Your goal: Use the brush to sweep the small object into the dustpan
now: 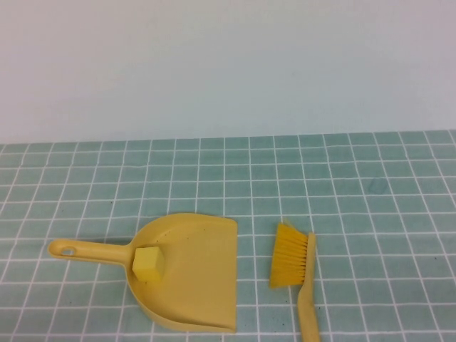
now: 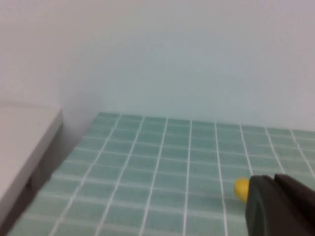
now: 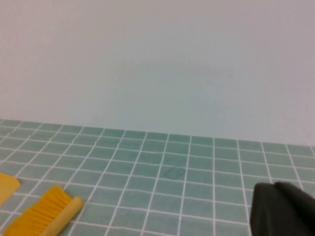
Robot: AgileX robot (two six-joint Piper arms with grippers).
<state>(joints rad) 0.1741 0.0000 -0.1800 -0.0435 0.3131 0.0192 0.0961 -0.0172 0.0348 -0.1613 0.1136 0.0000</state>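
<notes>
A yellow dustpan (image 1: pixel 192 285) lies on the green tiled table, handle pointing left. A small yellow cube (image 1: pixel 148 263) sits inside it near the handle. A yellow brush (image 1: pixel 291 256) lies just right of the pan, bristles toward the pan, handle toward the front edge. Neither gripper shows in the high view. My left gripper (image 2: pixel 273 179) is shut and empty, above the table, with the rounded tip of the dustpan handle (image 2: pixel 241 189) just beyond it. My right gripper (image 3: pixel 273 186) is shut and empty, well to the right of the brush (image 3: pixel 44 214) and the dustpan corner (image 3: pixel 7 184).
A pale wall rises behind the tiled table (image 1: pixel 342 185). A white ledge (image 2: pixel 24 142) stands beside the table in the left wrist view.
</notes>
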